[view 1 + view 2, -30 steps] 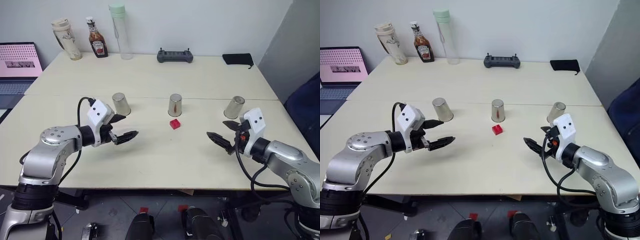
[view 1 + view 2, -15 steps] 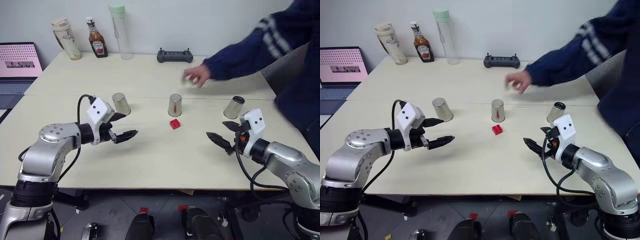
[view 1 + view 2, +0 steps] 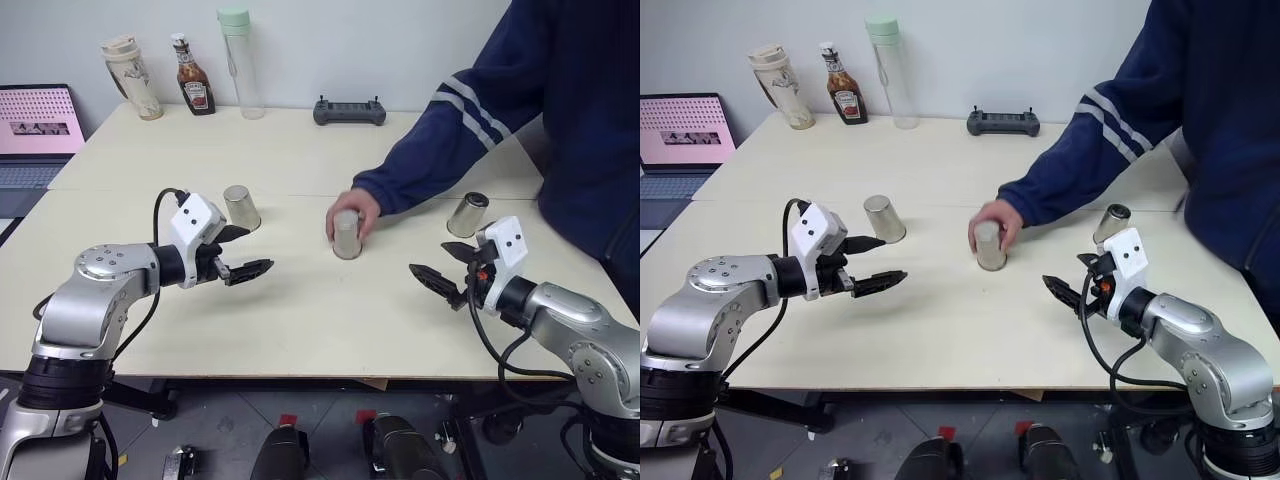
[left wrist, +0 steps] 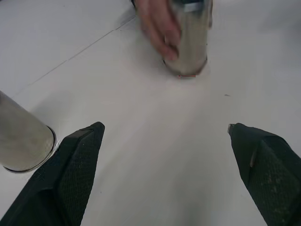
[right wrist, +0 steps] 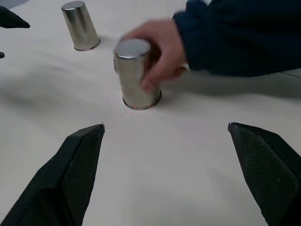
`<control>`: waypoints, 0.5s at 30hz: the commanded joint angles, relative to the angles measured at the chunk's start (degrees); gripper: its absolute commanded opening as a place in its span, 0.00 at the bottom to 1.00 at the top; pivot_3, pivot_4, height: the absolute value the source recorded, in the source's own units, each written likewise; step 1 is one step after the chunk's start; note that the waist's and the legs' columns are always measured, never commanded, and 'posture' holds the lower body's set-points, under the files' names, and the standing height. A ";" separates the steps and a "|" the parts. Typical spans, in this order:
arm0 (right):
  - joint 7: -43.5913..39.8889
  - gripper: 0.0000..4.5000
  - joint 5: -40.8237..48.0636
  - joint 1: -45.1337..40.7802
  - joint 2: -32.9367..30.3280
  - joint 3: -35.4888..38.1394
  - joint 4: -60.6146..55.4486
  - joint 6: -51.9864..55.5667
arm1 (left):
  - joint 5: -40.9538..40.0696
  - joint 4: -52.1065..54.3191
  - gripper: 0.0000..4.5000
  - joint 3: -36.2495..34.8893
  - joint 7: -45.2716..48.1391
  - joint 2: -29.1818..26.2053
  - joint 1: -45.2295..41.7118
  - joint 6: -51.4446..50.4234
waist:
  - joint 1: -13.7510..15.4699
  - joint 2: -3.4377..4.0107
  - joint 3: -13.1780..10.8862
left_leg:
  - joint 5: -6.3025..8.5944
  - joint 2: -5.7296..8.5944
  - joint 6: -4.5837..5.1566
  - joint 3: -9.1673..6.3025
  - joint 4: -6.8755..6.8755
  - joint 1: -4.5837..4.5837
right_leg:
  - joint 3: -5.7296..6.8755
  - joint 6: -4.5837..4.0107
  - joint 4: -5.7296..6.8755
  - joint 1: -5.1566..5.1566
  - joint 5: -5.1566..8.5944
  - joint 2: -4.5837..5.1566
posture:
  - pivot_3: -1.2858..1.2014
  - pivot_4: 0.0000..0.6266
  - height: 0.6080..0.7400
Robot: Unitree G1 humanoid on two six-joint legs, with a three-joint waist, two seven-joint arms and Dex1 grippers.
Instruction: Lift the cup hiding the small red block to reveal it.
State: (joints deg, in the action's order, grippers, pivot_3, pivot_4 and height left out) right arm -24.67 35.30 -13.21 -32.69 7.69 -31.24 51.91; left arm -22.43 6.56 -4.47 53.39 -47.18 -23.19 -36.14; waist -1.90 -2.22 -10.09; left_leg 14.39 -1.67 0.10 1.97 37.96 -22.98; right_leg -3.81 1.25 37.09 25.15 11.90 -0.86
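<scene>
Now cup (image 3: 346, 236) upright, mouth down; hand (image 3: 356, 210) gripping it

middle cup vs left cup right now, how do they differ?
A person's hand wraps the middle cup; the left cup stands untouched. The middle cup sits nearer the table's front edge, about midway between the left gripper and the right gripper; the left cup stands farther back, just behind the left gripper. Shared: both are shiny steel tumblers, mouth down on the cream table.

Office/lab: desks (image 3: 300, 330), laptop (image 3: 35, 135)
</scene>
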 commanded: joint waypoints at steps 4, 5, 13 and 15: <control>-0.59 0.99 0.36 -1.03 -0.74 1.10 -1.03 -0.74 | -0.18 0.73 1.00 -0.67 -0.15 -0.25 -1.79 0.58 | 0.00 0.00 0.00 | 0.00 0.00 0.00 0.01 0.00 0.00 | -0.01 0.00 0.00 0.00 0.00 0.00 | 0.52 0.24 1.00; -0.64 0.99 0.31 -1.03 -0.76 1.10 -0.95 -0.81 | -0.13 0.74 1.00 -0.60 -0.18 -0.21 -1.73 0.65 | 0.00 0.00 0.00 | 0.00 0.00 0.00 0.01 0.01 0.00 | -0.01 0.00 0.00 0.00 0.00 0.00 | 0.52 0.24 1.00; -0.74 0.99 0.05 -0.85 -0.71 1.18 -0.79 -1.35 | 0.42 -0.52 1.00 -0.21 -0.01 -0.23 -2.60 1.51 | 0.01 0.00 0.00 | 0.00 0.00 0.00 0.01 0.01 0.00 | 0.00 0.00 0.00 0.00 0.00 0.00 | 0.52 0.24 1.00; -0.66 0.99 0.06 -0.71 -0.58 1.02 -1.04 -1.36 | 0.49 -0.56 1.00 -0.18 -0.03 -0.18 -2.60 1.63 | 0.00 0.00 0.00 | 0.00 0.00 0.00 0.02 0.01 0.00 | -0.02 0.00 0.00 0.00 0.00 0.00 | 0.52 0.24 1.00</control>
State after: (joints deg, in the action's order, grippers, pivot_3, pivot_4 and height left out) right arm -24.96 35.10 -13.24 -32.94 7.70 -31.10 51.69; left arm -22.15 5.52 -4.27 53.23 -47.12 -24.64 -35.58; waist -1.90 -2.22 -10.09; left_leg 14.39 -1.67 0.10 1.98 37.97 -22.98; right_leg -3.83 1.26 37.09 25.15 11.89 -0.86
